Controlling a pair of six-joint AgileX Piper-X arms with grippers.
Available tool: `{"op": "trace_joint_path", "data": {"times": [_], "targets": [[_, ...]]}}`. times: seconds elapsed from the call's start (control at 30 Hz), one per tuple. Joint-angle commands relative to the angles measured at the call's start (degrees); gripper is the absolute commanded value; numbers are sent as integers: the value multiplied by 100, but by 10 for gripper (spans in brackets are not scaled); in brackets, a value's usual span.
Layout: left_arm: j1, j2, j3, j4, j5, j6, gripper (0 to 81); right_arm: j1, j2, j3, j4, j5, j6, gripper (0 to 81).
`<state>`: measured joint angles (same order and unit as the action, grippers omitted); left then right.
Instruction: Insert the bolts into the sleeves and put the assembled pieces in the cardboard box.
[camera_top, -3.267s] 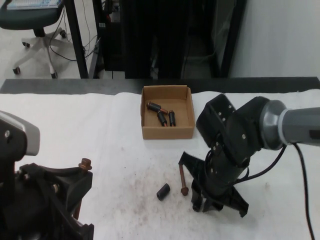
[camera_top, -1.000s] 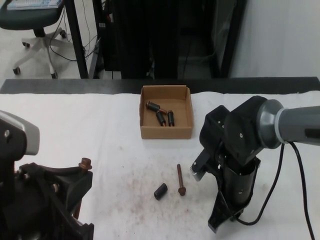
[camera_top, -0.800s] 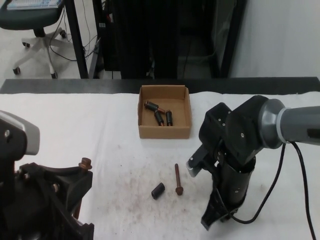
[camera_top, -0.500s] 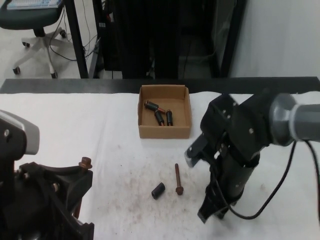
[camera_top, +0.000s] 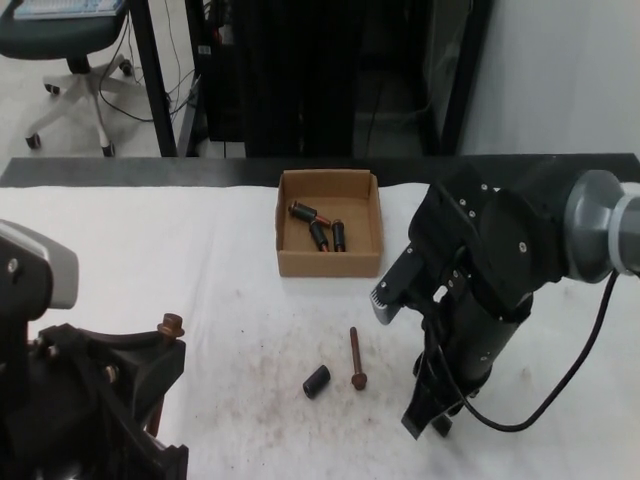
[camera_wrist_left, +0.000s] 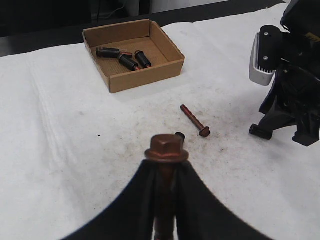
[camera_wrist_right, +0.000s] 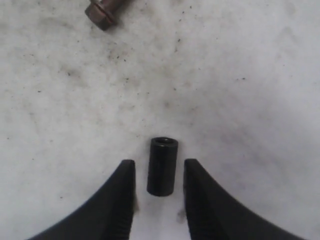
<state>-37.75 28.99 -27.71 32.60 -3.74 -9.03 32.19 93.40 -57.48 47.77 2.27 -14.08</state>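
1. We take this for a lab or workshop.
2. We see a cloth-covered bench (camera_top: 120, 250), stained near its front edge.
3. Past its far edge stand a wheeled office chair (camera_top: 70, 45), hanging cables (camera_top: 190, 90) and black metal frames (camera_top: 455, 75).

Cardboard box (camera_top: 330, 262): tan-brown. Loose bolt (camera_top: 355, 356): rusty copper-brown. Held bolt (camera_wrist_left: 166, 148): same copper. Sleeve (camera_wrist_right: 162, 166): matte black. Pieces in box (camera_wrist_left: 127, 61): black w/ copper ends. Cloth (camera_top: 150, 260): white, w/ reddish-brown smudges + dark specks. Left gripper (camera_wrist_left: 165, 172), right gripper (camera_wrist_right: 160, 162): black. Right arm (camera_top: 500, 270): black, w/ grey link + pale grey block (camera_wrist_left: 262, 60).
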Motion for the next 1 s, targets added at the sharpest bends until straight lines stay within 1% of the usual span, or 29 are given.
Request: {"op": "trace_joint_path", "data": {"times": [0.0,0.3,0.47,0.67,0.77,0.97], "targets": [[11,-29,-28,-68,-6,-39,2,-144,-37,-12,68,-85,-88,318],[11,-29,-28,-68,-6,-39,2,-305,-37,3,109,-190,-308,318],[11,-29,-28,-68,-6,-39,2,-305,75,3,109,-523,-308,318],[11,-29,-28,-68,-6,-214,2,-305,232,3,98,-523,-254,318],[11,-29,-28,-68,-6,-214,2,-352,232,3,98,-369,-267,318],[11,-29,-28,-68,-6,-214,2,-369,264,69,8,-439,-267,318]]}}
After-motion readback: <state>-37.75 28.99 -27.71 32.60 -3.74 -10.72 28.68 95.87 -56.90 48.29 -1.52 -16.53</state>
